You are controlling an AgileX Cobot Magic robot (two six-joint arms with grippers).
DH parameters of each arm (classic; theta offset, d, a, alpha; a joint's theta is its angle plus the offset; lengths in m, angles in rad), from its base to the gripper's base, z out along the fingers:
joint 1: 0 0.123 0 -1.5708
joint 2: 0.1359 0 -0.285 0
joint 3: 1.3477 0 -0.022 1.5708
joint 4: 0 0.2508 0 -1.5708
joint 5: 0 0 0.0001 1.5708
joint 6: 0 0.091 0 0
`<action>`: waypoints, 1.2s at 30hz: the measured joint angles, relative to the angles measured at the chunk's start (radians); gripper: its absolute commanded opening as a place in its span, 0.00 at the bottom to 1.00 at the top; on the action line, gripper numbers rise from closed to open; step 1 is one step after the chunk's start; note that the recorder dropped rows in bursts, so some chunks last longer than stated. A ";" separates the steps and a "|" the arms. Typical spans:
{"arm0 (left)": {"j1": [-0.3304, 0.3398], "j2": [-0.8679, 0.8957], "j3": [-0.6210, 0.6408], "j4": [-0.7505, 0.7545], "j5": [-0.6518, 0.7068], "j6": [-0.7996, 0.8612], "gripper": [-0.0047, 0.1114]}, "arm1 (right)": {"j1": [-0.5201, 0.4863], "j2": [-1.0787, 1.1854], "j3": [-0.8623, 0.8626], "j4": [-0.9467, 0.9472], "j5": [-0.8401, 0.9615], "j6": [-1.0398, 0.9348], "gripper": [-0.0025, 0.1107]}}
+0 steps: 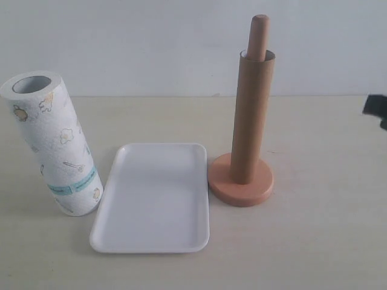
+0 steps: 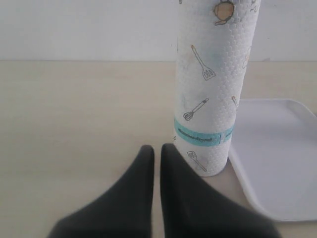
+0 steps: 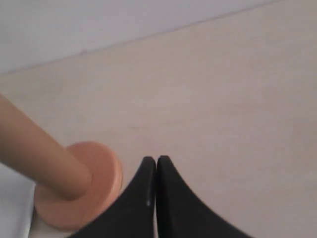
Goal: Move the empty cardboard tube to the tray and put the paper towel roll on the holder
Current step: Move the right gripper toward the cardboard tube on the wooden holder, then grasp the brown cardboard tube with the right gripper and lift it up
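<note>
Right pincer (image 3: 156, 158) first: closed tip to tip, clamped on nothing, hovering over bare table (image 1: 326, 235). Close ahead of its tips, off toward the other arm, meets the holder (image 1: 242, 186), with the empty cardboard tube (image 1: 251, 121) sleeved upright over the post and only the rounded wooden top poking out above.

Left pincer (image 2: 154, 148): fingers likewise together but for a hairline slit, gripping nothing. Faces the paper towel roll (image 2: 213, 89), upright just beyond its tips and apart from them as far as can be told. Past the roll, on the side away from this pincer, the tray (image 1: 151, 246), with nothing on it.

On handling, judged by looks alone. Tube: light and thin-walled, stiff along its length but easy to crush across, smooth and probably a little slippery. Best taken on the side wall in the upper half, a little under the open rim, with a gentle squeeze. Then wants a straight lift along the post until clear. Risks binding on the wood or dragging the base along if tilted.

Roll: light too, but fat and soft, with an embossed skin offering decent grip. Calls for jaws opened wide, taken across the body near the teal band or by the wall at the hollow core. Needs only light pressure, so as not to dent the paper. Cannot go on until the post is free.
</note>
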 measured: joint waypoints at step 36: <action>0.000 0.000 0.000 0.000 0.000 0.000 0.08 | 0.299 0.475 0.168 0.047 -1.098 -0.207 0.89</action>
